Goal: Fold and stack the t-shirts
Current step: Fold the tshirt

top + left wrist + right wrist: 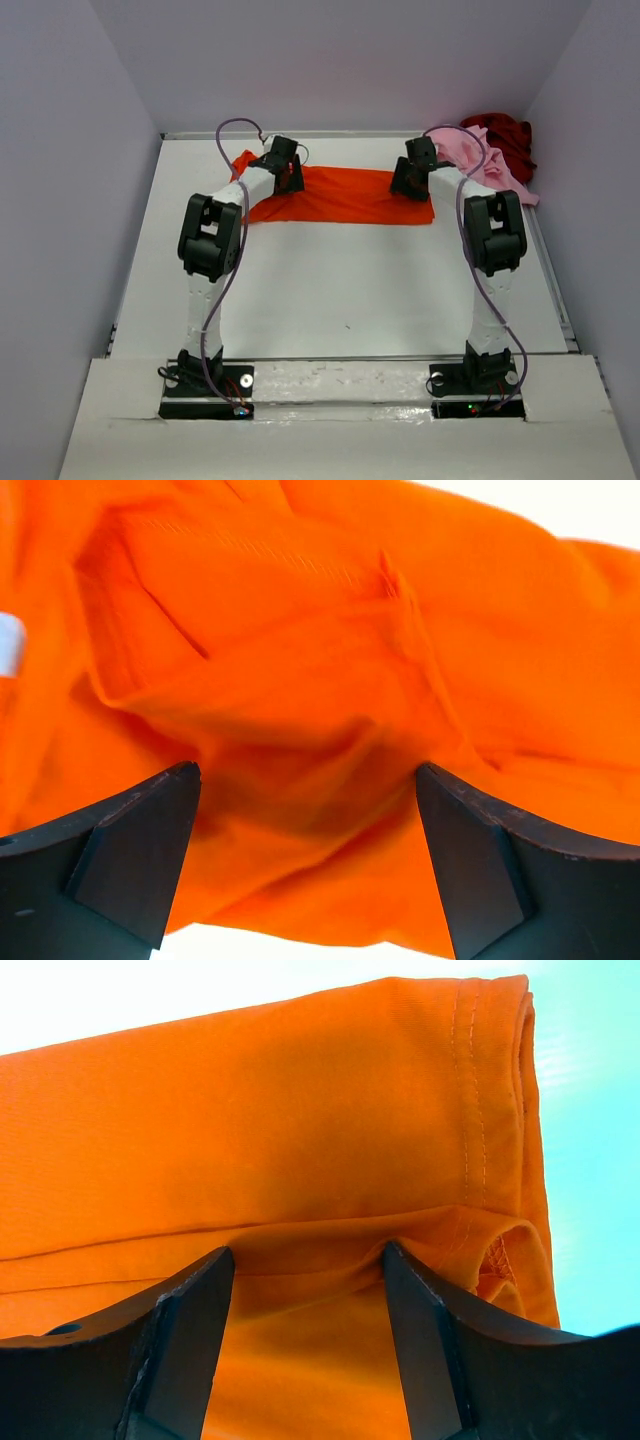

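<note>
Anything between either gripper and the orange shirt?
Nothing visible. The left gripper hangs open right over the left end of the orange shirt. The right gripper has its fingers astride a fold at the right end. The pink shirt and red shirt lie heaped in the far right corner, not in between.

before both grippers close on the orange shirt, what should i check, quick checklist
1. The left gripper is open over the left end of the orange t-shirt: ok.
2. The right gripper is open, with a ridge of cloth between its fingers: ok.
3. Cloth smooth under the left gripper: not ok, creased.
4. How many layers each grip would catch: cannot tell.
5. The pink t-shirt and dark red t-shirt lie apart from the orange one: cannot tell, the right arm hides the gap.
6. Bare table on the near side for the fold: ok.
</note>
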